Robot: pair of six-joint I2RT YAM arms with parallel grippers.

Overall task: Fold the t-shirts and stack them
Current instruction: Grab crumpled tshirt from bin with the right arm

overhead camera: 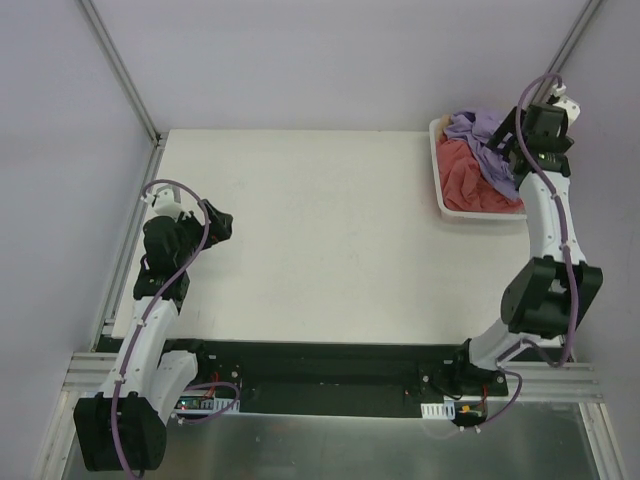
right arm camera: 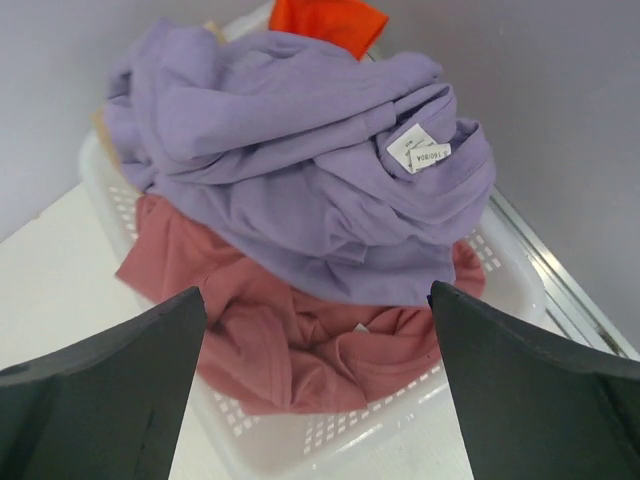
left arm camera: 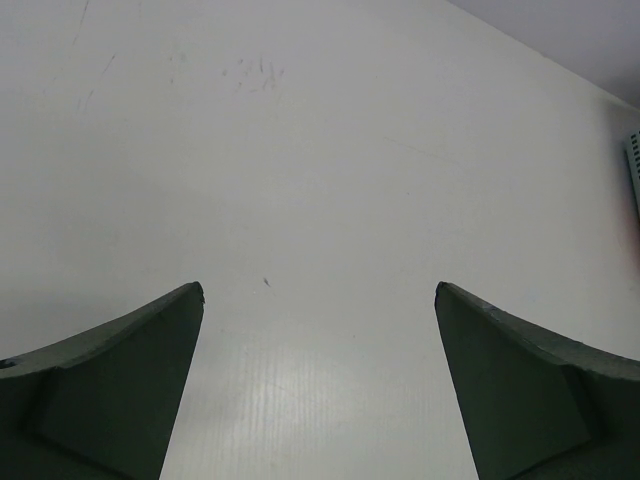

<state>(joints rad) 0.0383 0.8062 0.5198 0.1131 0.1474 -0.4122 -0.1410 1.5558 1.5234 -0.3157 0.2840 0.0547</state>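
Right wrist: white printed tag [right arm camera: 418, 152] on lavender t-shirt [right arm camera: 300, 170], illegible

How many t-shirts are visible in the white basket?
4: a lavender t-shirt on top of the pile, a salmon-pink t-shirt under it, an orange-red t-shirt at the far back, and a tan-yellow t-shirt at the back left edge. Others may be hidden underneath.

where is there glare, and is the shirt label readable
Left wrist: soft sheen on the white table, low centre. Right wrist: crumpled lavender-purple cloth t-shirt sharp, its white label print too small to read. Top external: even light, no glare.
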